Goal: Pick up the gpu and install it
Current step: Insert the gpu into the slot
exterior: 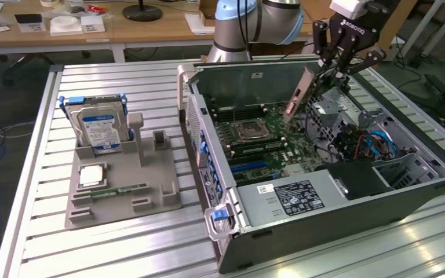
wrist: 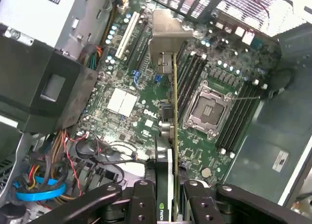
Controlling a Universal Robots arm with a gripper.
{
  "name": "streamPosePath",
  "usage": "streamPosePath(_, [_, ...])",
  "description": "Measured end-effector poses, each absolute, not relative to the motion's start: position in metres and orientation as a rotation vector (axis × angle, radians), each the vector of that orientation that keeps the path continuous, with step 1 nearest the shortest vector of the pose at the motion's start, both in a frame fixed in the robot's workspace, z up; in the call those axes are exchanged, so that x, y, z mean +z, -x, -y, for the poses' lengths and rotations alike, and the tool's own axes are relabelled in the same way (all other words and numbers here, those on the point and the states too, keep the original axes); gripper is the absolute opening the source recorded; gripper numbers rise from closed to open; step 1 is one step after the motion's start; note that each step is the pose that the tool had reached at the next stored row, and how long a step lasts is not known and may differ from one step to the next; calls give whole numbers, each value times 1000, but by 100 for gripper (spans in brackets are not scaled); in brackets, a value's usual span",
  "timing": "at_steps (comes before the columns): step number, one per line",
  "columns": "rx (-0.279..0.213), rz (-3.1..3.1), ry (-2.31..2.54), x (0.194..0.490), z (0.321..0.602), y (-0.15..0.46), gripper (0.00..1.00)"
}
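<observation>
The pick-up is done: the gripper (exterior: pixel 337 69) has its jaws closed partway on the gpu (exterior: pixel 298 98), which hangs over the motherboard (wrist: pixel 105 126) inside the open computer case (exterior: pixel 323 214). It is not yet seated in a slot.

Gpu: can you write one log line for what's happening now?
hand: shut on gpu | gpu: held over open computer case | not installed

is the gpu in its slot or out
Out: the thin green card with silver bracket hangs in the black pincer above the green motherboard.
</observation>
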State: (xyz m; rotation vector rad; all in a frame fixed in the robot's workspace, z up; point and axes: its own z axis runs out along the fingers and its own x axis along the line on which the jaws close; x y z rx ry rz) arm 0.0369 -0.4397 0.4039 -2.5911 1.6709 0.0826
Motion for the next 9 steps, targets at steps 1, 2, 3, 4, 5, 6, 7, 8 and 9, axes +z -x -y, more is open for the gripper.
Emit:
streamPosePath(1, [82, -1693, 2576, 404, 440, -37, 27])
streamPosePath(2, [81, -1723, 2555, 404, 440, -37, 27])
streamPosePath(3, [80, -1736, 2546, 404, 440, -37, 27])
streamPosePath(4, [80, -1745, 2540, 403, 440, -37, 27])
streamPosePath(5, [79, -1758, 2531, 403, 440, -37, 27])
streamPosePath(6, [79, -1772, 2521, 403, 440, -37, 27])
streamPosePath(7, [78, -1789, 2508, 403, 440, -37, 27])
streamPosePath(8, [78, -1806, 2495, 403, 440, -37, 27])
streamPosePath(9, [77, -1823, 2482, 403, 440, -37, 27])
